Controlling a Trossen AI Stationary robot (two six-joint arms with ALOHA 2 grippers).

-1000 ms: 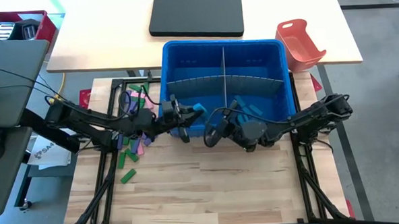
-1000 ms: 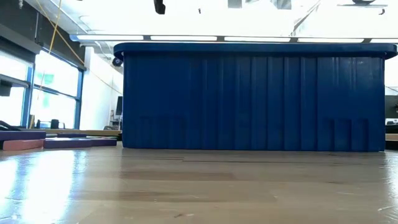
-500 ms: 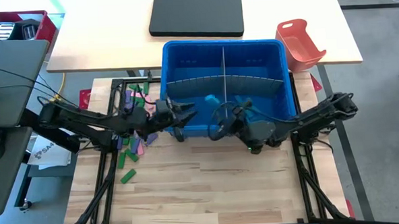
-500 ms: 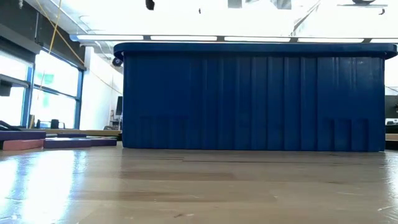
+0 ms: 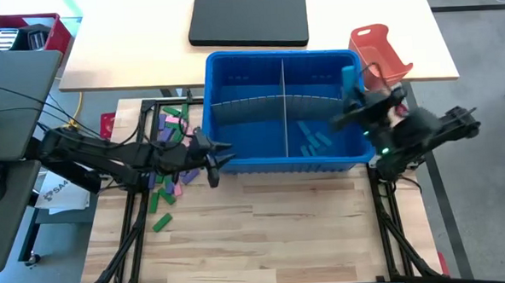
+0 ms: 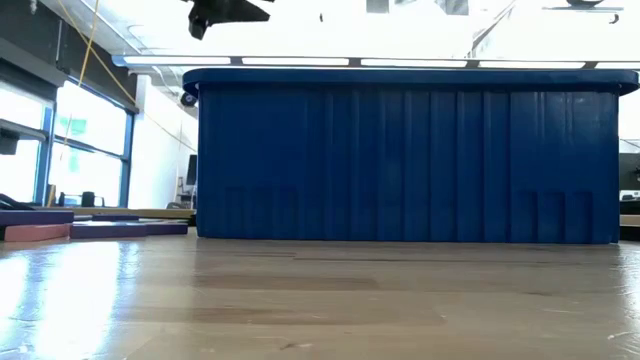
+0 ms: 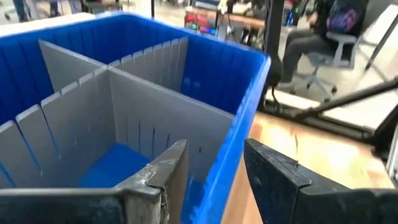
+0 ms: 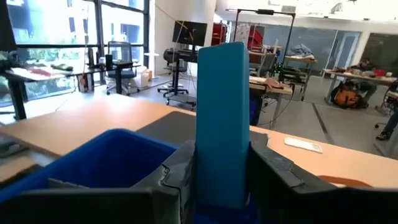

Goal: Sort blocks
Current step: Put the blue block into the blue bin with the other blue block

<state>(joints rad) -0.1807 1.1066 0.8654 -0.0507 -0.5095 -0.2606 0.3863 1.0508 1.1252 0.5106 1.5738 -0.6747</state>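
A blue bin [image 5: 233, 91] with a grey divider [image 5: 283, 97] stands at the table's far side. Several blue blocks [image 5: 312, 139] lie in its right compartment. A pile of green, pink and purple blocks [image 5: 169, 154] lies on the table to the bin's left, also seen low down [image 6: 40, 225]. My right gripper [image 5: 353, 96] hovers over the bin's far right corner, shut on a light blue block [image 8: 222, 106]. My left gripper [image 5: 219, 153] stands open and empty at the bin's near left corner [image 7: 214, 165]. My right gripper pinches the light blue block's end [image 8: 221, 180] between its two fingers [image 8: 180, 171], one on each narrow side. The fingers lie about level. The rest of the block [image 5: 349, 74] sticks out past the fingertips, lifted clear above the bin.
An orange-red tray [image 5: 378, 55] sits just beyond the bin's far right corner. A black flat case [image 5: 249, 15] lies on the pale table behind. Loose green blocks [image 5: 162, 220] lie near the pile. The wooden top in front of the bin is bare [image 5: 265, 226].
My left gripper has opened and let go of a light blue block over the bin, then drawn back toward the table's left. My right gripper has shut on a light blue block, risen and swung from the bin's near side toward its far right corner.
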